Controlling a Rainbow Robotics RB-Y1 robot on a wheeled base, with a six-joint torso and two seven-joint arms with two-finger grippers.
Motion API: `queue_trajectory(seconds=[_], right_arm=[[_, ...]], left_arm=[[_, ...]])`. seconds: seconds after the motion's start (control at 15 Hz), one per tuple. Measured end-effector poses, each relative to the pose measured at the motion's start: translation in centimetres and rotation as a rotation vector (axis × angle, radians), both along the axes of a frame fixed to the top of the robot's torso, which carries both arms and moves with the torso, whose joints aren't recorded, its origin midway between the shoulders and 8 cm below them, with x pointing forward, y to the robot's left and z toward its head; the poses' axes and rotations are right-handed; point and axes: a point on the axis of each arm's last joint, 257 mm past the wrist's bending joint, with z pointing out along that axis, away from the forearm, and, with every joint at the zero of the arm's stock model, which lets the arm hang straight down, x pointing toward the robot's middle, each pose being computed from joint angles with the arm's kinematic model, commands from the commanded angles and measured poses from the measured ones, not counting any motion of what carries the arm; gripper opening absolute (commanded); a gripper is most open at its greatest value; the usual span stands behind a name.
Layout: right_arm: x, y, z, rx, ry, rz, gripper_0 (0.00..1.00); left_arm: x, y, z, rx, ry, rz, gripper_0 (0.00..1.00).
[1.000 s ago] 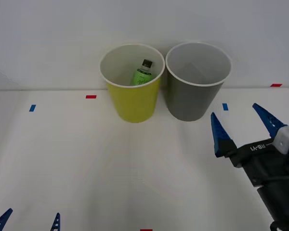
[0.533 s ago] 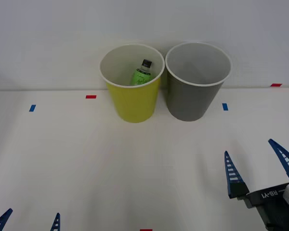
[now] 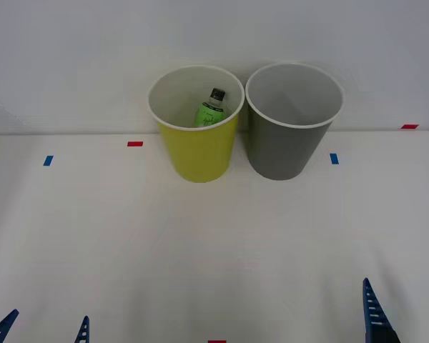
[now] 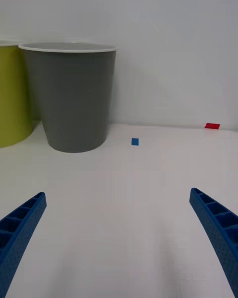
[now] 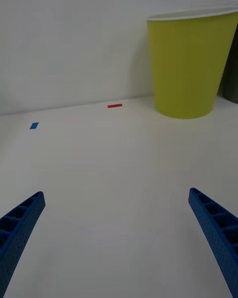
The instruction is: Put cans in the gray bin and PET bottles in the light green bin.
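Observation:
The light green bin (image 3: pixel 197 136) stands at the back of the table with a small green PET bottle (image 3: pixel 211 111) with a black cap leaning inside it. Right beside it stands the gray bin (image 3: pixel 289 128), whose pale inside shows nothing from the front view. No cans are in view. My right gripper (image 3: pixel 407 314) is open at the table's front right corner, well short of the gray bin (image 4: pixel 74 97). At the front left edge my left gripper (image 3: pixel 41 329) is open too, with the light green bin (image 5: pixel 191 64) far ahead of it. Both hold nothing.
Small blue (image 3: pixel 48 160) and red (image 3: pixel 134 143) tape marks dot the white table, with more at the right (image 3: pixel 334 158) and the front edge (image 3: pixel 216 341). A plain white wall rises behind the bins.
My right gripper has drawn back from beside the gray bin towards the front right corner and dropped low in the front view, still open. The left gripper and bins stayed put.

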Motion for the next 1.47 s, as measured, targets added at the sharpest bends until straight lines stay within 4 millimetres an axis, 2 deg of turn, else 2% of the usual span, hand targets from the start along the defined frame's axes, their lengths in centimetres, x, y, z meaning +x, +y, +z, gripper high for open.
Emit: queue_trajectory(seconds=[0.53,1.47], right_arm=[[-2.9,-0.2,-2.2,0.057,0.097,0.006,1.00],[-3.2,0.2,-2.4,0.085,0.107,0.008,1.00]], left_arm=[[0.0,0.0,0.0,0.000,0.000,0.000,1.00],[0.0,0.0,0.0,0.000,0.000,0.000,1.00]])
